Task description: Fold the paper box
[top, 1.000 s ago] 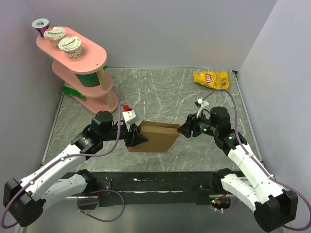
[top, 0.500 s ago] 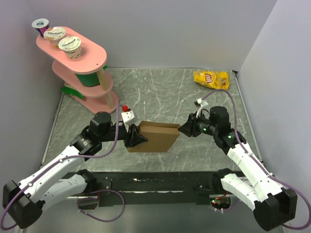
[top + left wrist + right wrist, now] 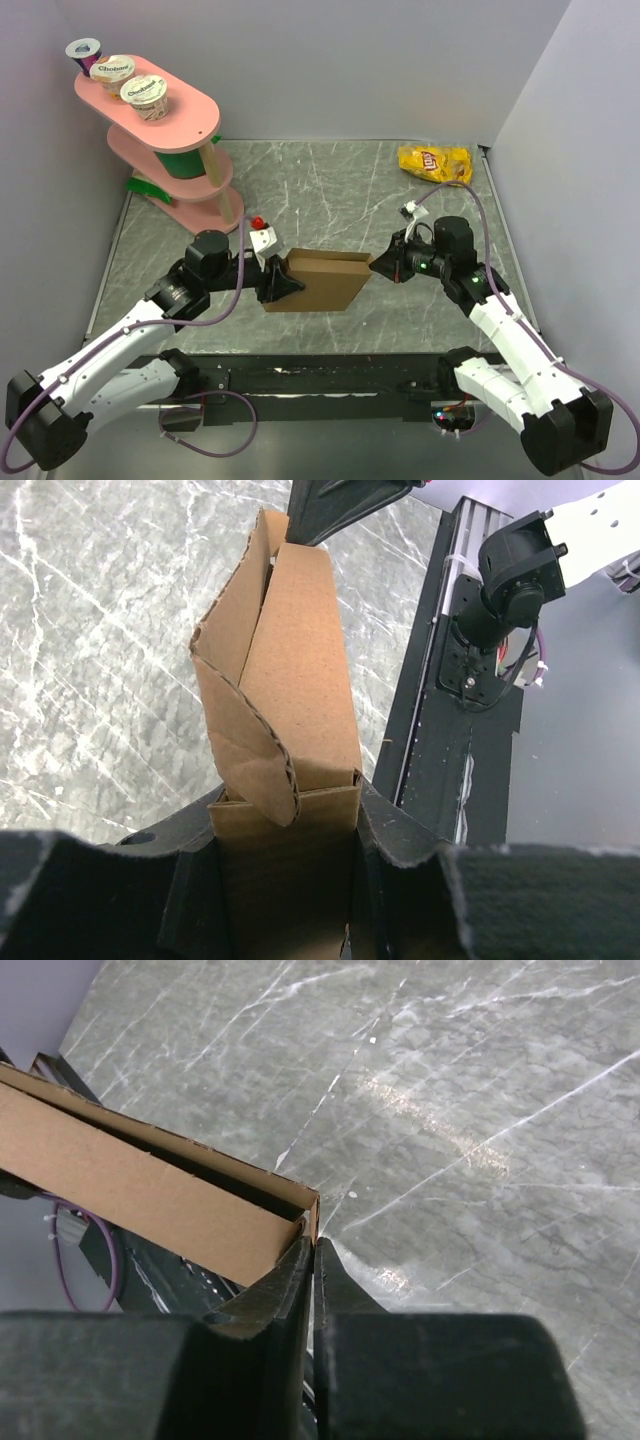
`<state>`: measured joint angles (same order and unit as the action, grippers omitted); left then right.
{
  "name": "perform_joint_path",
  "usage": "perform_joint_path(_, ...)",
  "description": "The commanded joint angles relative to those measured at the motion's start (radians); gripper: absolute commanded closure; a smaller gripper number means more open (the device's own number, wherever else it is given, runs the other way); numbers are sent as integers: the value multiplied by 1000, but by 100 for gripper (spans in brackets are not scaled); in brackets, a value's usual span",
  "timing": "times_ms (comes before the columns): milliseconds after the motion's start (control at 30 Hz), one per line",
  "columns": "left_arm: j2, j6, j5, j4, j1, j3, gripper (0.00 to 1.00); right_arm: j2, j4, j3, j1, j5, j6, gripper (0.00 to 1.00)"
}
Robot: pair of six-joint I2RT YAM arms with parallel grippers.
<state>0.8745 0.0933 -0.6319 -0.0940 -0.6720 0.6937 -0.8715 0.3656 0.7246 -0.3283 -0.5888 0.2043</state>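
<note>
Two robot arms hold a partly formed paper box between them well above the marbled table, near the middle of its near half. The left gripper clamps the box's left end, its fingers set at a middling width with a doubled fold of cardboard filling the gap. The right gripper pinches the far right corner, its fingers drawn almost together on a single thin wall.

The box is plain brown corrugated board and looks light and fairly stiff across its panels, but ready to hinge along its creases. In the left wrist view one torn-looking flap curls loose. The board would likely buckle or crush under a hard squeeze, and a thin edge could slip from a shallow pinch. The best holds appear to be flat panels close to a crease, gripped deep enough to steer the fold, rather than a bare corner or the curled flap.

A yellow chip bag lies at the far right of the table, well apart from the box. A pink tiered shelf with cups on top stands at the far left.
</note>
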Motion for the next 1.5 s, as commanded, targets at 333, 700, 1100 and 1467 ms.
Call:
perform_joint_path(333, 17, -73, 260, -36, -187, 18, 94, -32, -24, 108, 9, -92, 52, 94)
perform_joint_path(700, 80, -139, 549, -118, -380, 30, 94, -37, 102, 154, 9, -46, -60, 96)
perform_joint_path(1100, 146, -109, 580, -136, -390, 63, 95, 25, -16, 107, 8, -172, -4, 90)
perform_joint_path(1467, 29, -46, -48, -39, 3, 42, 93, 39, -28, 236, 124, -35, 46, 13)
